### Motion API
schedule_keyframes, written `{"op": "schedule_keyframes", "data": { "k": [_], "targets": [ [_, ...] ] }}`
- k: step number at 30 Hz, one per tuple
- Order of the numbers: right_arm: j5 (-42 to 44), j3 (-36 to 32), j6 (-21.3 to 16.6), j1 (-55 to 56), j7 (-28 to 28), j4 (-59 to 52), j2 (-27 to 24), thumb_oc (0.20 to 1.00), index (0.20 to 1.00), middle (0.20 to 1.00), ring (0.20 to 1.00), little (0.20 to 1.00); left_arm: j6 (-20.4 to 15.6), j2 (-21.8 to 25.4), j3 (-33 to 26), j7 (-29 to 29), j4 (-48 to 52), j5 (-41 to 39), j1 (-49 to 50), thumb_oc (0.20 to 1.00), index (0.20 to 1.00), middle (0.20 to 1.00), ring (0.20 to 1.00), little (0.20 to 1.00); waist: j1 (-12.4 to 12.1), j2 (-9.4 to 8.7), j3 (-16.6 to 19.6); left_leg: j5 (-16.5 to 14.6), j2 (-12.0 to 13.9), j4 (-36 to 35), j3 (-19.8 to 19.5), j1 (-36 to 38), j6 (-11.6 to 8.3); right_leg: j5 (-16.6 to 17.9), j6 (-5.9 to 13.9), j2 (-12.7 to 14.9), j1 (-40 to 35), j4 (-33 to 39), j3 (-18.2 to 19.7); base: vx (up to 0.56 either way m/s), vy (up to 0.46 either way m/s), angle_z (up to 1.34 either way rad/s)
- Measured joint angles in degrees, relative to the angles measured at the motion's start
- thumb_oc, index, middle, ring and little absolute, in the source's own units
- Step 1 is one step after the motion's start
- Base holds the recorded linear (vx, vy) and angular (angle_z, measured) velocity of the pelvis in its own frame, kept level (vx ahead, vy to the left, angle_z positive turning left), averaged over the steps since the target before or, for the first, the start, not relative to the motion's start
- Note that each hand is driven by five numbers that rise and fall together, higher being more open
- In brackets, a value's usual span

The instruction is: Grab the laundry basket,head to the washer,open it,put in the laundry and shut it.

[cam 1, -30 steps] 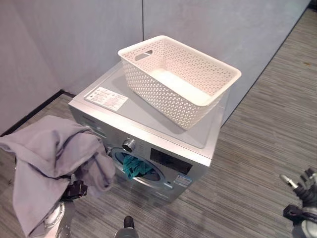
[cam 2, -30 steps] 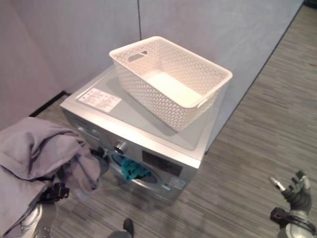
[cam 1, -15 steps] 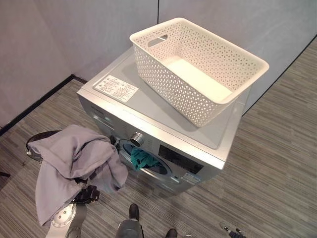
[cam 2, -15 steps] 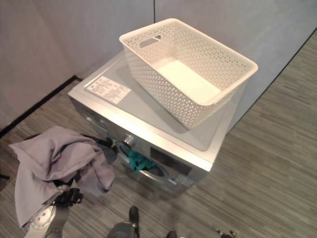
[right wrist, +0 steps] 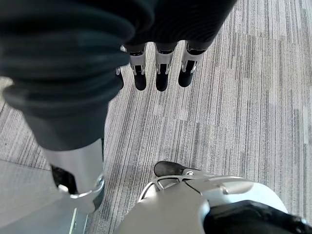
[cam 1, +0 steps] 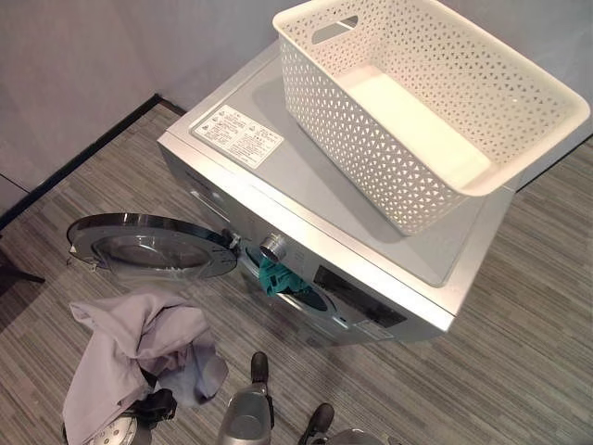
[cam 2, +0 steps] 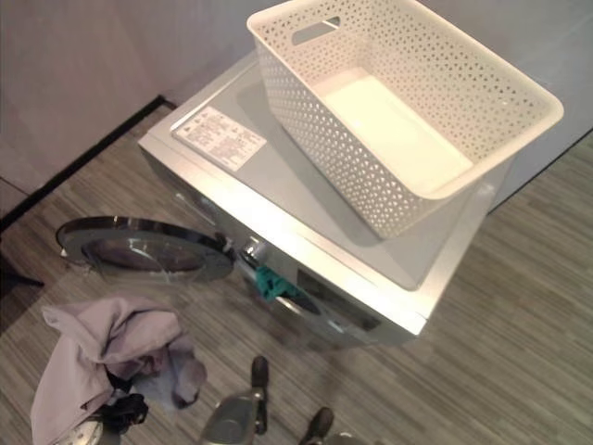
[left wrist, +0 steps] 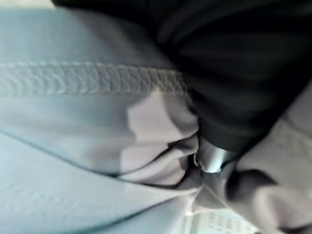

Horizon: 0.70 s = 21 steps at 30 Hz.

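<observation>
A: Laundry basket [cam 1: 426,102] is sitting on top of the washer [cam 1: 315,195], taking up the upper right of the frame, white lattice walls, nothing lying inside it.

B: Washer door?

A: Door [cam 1: 148,246] is swinging fully out to the left of centre, standing upright above the grey striped floor [cam 1: 528,380]. A teal garment [cam 1: 275,276] is hanging partly out of the drum opening, just under the control knob [cam 1: 272,247].

B: Where is the grey laundry?

A: Grey cloth [cam 1: 130,348] is bunching in the lower left of the frame, below the door and apart from it, draping over the left hand. In the left wrist view the cloth [left wrist: 87,126] is wrapping around a silver finger [left wrist: 210,158]; cannot tell how the left hand's fingers are set underneath.

B: Right hand?

A: Right hand [right wrist: 156,68] is showing in its wrist view with fingers pointing out straight over the floor, gripping nothing.

B: Label?

A: White sticker [cam 1: 239,135] is lying on the washer top, left of the basket.
</observation>
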State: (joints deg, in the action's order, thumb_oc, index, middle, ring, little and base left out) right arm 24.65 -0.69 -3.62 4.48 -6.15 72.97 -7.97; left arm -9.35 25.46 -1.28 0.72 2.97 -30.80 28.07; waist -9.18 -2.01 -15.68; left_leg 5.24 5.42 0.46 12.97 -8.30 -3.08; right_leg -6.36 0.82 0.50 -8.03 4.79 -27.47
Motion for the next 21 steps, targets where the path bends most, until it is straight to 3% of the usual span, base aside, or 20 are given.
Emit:
{"op": "schedule_keyframes", "data": {
  "k": [6,11,17,21],
  "targets": [
    [-1.48,3.35,-0.08,-3.79,-0.38,-2.34,-1.88,1.0,1.0,1.0,1.0,1.0,0.8,1.3,7.39,0.29,-14.25,3.93,-10.34,0.2,0.2,0.2,0.2,0.2,0.35,0.16,-1.56,0.04,0.96,1.75,-0.33,-4.11,0.01,0.31,-0.51,-0.87,3.65,-0.83,0.01,-0.07,-0.002,-0.01],
    [-3.47,6.67,-0.19,-7.9,-1.41,-3.98,-1.88,1.0,1.0,1.0,1.0,1.0,0.41,0.94,13.03,-0.24,-17.41,7.13,-19.57,0.2,0.2,0.2,0.2,0.2,1.5,-0.98,-4.55,0.21,1.84,2.74,0.06,-6.97,0.13,0.47,-0.81,-1.13,7.08,-2.28,0.44,-0.1,-0.004,-0.07],
    [-3.63,12.76,-0.42,-13.09,-3.77,-7.73,-1.56,1.0,1.0,1.0,1.0,1.0,-0.56,-2.52,13.99,-5.14,-28.87,7.04,-32.03,0.2,0.2,0.2,0.2,0.2,3.61,-2.76,-7.98,0.72,3.5,3.6,1.9,-12.47,0.87,0.32,-1.17,-0.79,15.96,-7.9,2.14,-0.1,0.012,-0.23],
    [-3.65,13.76,-0.73,-14.6,-4.73,-10.96,0.01,1.0,1.0,1.0,1.0,1.0,-0.66,-3.76,15.33,-8.16,-31.65,7.04,-36.84,0.2,0.2,0.2,0.2,0.2,5.57,-4.43,-10.85,1.01,3.55,3.5,2.2,-13.01,1.33,0.21,-1.31,-0.31,17.12,-9.09,2.44,-0.05,-0.003,-0.07]
  ]
}}
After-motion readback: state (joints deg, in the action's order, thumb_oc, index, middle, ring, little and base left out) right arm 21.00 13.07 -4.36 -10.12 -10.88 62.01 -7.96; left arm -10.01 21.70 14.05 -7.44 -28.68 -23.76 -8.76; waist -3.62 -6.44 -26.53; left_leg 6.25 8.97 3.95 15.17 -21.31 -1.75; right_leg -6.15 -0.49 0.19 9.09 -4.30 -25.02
